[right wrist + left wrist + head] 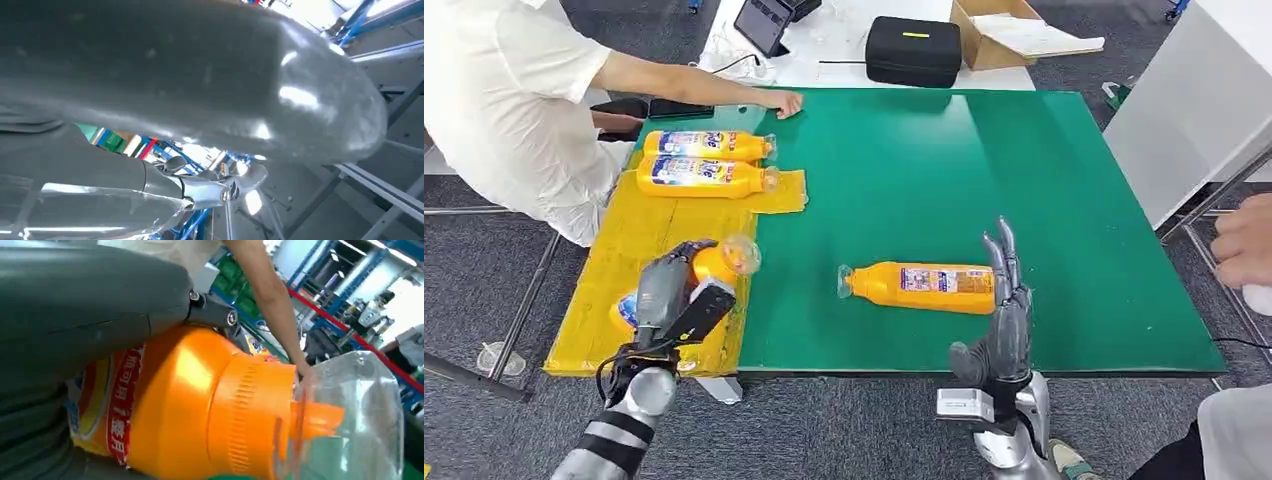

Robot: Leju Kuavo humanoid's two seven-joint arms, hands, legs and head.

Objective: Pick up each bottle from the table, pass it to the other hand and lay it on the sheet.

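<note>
Two bottles point(707, 161) laid on yellow sheet point(624, 262), third bottle point(715, 265) gripped in left hand point(669, 292) over sheet, apparently about to be laid; fourth bottle point(921, 286) lying on green table point(984, 170) just beside right hand point(1004, 310), fingers spread, empty, pick-up and handover outstanding.

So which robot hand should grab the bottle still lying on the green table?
Probably the right hand. It is open right beside the lone bottle on the green mat, while the left hand already holds another bottle over the yellow sheet.
</note>
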